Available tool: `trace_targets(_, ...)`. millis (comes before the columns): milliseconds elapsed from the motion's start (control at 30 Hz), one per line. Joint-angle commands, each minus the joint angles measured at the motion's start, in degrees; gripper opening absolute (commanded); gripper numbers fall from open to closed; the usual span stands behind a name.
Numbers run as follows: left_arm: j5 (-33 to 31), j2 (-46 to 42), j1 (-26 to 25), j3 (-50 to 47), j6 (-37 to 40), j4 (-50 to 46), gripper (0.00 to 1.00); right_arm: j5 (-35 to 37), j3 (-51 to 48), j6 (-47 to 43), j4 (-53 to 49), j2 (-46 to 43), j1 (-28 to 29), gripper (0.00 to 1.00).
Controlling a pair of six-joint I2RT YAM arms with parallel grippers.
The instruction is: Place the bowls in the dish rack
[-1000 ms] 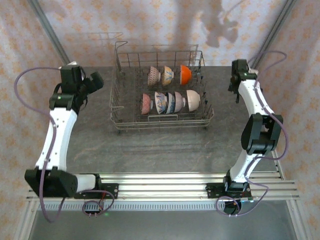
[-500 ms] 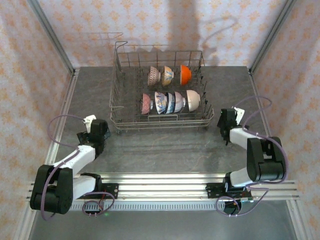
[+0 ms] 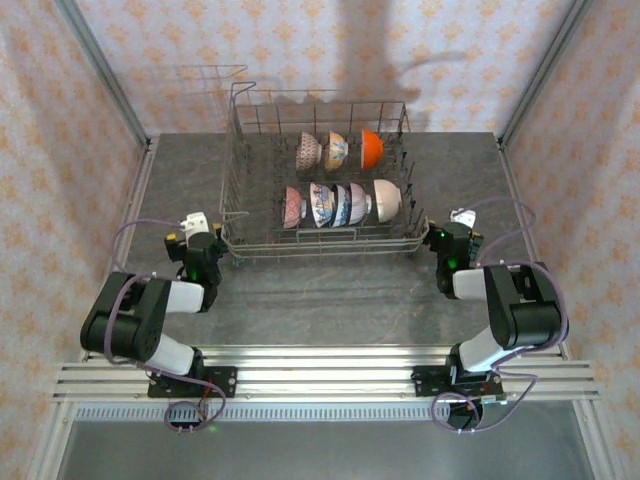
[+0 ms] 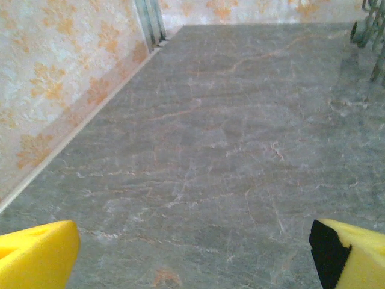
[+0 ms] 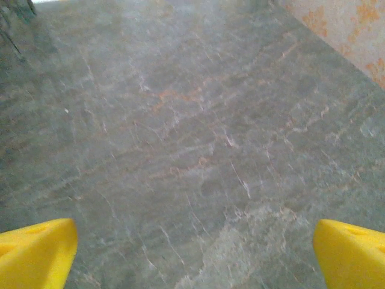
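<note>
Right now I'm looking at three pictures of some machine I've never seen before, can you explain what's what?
It is a pair of robot arms bolted to the near edge of a grey table. The overhead picture looks down from behind them: the left arm and right arm are folded low. Past them stands a wire dish rack with bowls on edge in two rows. The other two pictures come from a camera on each wrist; the yellow shapes at the bottom corners are the left fingers and right fingers. Both pairs are spread open over the table, holding nothing.
</note>
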Motion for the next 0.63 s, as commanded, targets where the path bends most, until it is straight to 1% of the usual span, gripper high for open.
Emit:
trace_targets(0, 3.06, 3.11, -0.14, -0.72, 2.37, 13.29, 1.00, -1.39, 0.70, -0.77, 3.05, -0.29, -0.26, 1.00)
trace_targets(67, 3.02, 1.66, -0.09, 0.49, 1.35, 8.56, 1.00, -1.99, 0.76, -0.68, 2.73, -0.44, -0.61, 1.00)
trace_targets(233, 3.89, 1.77, 0.90, 2.95, 0.47, 4.29, 1.00, -2.21, 0.92, -0.77, 2.73, -0.25, -0.65, 1.00)
trace_targets(300, 3.98, 2.28, 0.94, 2.64, 0.95, 5.56, 1.00, -2.35, 1.05, -0.72, 2.46, -0.22, -0.65, 1.00)
trace_targets(600, 4.77, 2.02, 0.95, 2.89, 0.88, 4.59, 1.00, -3.88, 1.15, -0.51, 2.07, -0.33, -1.27, 1.00)
